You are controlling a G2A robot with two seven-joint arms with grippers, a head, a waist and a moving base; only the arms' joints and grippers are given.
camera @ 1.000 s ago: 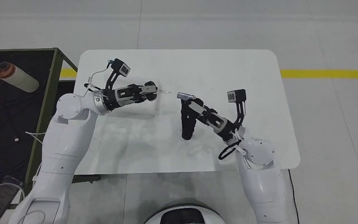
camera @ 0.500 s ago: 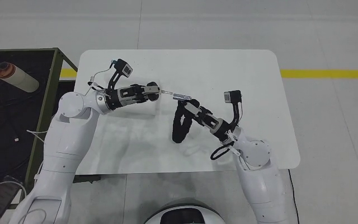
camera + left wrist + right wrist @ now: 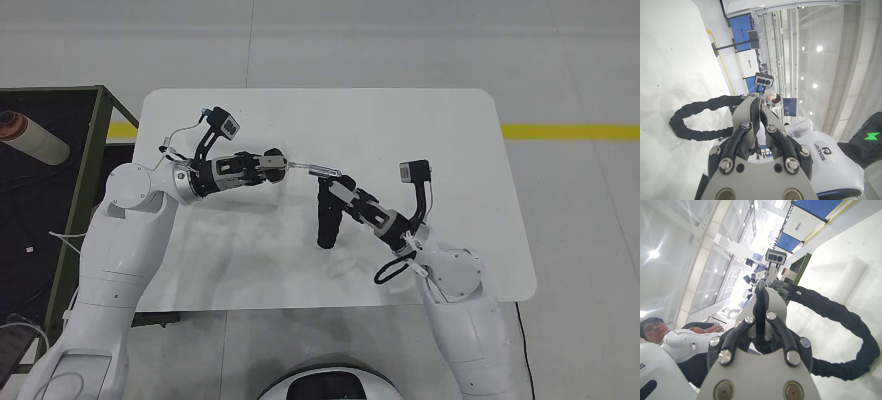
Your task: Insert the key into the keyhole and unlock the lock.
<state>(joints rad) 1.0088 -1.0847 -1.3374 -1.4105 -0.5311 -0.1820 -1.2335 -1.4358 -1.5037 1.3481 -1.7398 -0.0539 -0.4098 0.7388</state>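
My left gripper (image 3: 279, 162) is held above the table's middle, shut on a small metal key (image 3: 297, 165) that points toward the lock. The left wrist view shows the key (image 3: 759, 110) as a thin blade pinched between the fingers. My right gripper (image 3: 338, 187) is shut on a cable lock; its metal head (image 3: 322, 172) meets the key's tip. The lock's black sleeved cable loop (image 3: 326, 222) hangs below the gripper. In the right wrist view the gripper (image 3: 762, 291) clamps the lock's black body, with the metal head (image 3: 761, 283) just past the fingertips and the loop (image 3: 849, 332) beside it.
The white table (image 3: 440, 120) is bare but for a white block under my left gripper. A green cart (image 3: 85, 130) holding a pale roll (image 3: 30, 138) stands off the table's left edge. A yellow floor line (image 3: 570, 131) runs to the right.
My right gripper has carried the lock left toward the key, closing the gap between lock head and key tip. The hanging cable loop swung left and then back.
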